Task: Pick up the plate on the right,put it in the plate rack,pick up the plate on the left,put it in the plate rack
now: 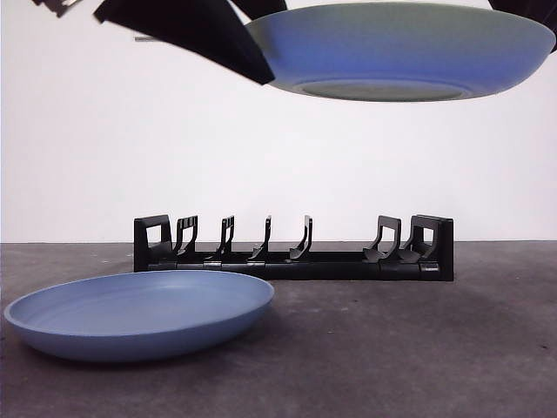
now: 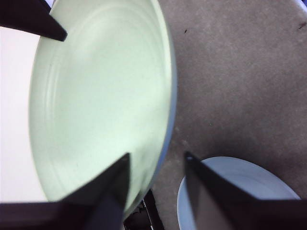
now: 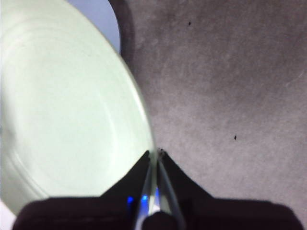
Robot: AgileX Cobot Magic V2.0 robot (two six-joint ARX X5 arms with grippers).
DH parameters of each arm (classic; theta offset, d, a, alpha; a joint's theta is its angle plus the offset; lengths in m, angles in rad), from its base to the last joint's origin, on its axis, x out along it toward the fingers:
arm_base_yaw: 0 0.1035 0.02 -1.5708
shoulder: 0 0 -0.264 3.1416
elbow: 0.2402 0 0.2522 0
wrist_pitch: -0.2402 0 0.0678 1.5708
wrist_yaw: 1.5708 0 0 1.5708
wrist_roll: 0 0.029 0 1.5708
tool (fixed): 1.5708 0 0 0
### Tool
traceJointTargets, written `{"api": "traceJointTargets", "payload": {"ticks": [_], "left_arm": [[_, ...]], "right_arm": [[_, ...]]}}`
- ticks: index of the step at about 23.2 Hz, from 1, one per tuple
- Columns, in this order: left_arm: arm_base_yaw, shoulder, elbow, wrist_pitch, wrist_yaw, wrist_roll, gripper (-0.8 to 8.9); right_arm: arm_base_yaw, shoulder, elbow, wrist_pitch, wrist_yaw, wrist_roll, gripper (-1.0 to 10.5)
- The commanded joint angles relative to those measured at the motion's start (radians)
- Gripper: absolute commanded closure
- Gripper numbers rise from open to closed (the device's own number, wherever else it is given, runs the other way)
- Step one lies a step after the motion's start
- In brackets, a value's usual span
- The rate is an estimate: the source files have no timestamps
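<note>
Front view shows one pale green plate held high in the air above the plate rack, roughly level with its bottom facing down. A second, blue plate lies flat on the dark table, in front of the rack's left end and apart from it.

Right wrist view shows the right gripper pinched tight on the raised plate's rim, the thin edge caught between its two jaws. Left wrist view shows the left gripper with its jaws spread apart and the raised plate's rim between them. One jaw sits close against the raised plate's edge, though contact cannot be confirmed. The resting plate is also visible past the other jaw.

Both plates look stiff, thin and light, probably plastic, with a smooth surface that could slip in a narrow pinch. The rim is the only practical place to grip. Held at one edge, the plate may sag or swing, so a deep, firm bite matters. It likely must be tipped upright before it drops between two prongs.
</note>
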Motion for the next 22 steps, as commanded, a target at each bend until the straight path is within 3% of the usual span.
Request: {"api": "traceJointTargets", "payload": {"ticks": [1,10,16,22], "left_arm": [[-0.003,0.004,0.002,0.005,0.005,0.003,8.22],[-0.005,0.004,0.002,-0.033,0.005,-0.007,8.22],[-0.016,0.004,0.002,-0.041,0.005,-0.057,8.22],[-0.016,0.004,0.002,-0.063,0.024,-0.088,8.22]], "right_arm": [[0.002,-0.003,0.007,0.006,-0.009,-0.005,9.6],[0.002,-0.003,0.007,0.024,0.014,-0.003,9.6],[0.002,-0.003,0.007,0.04,0.013,-0.004,9.3],[0.001,-0.003,0.008,0.092,-0.043,-0.003,5.3]]}}
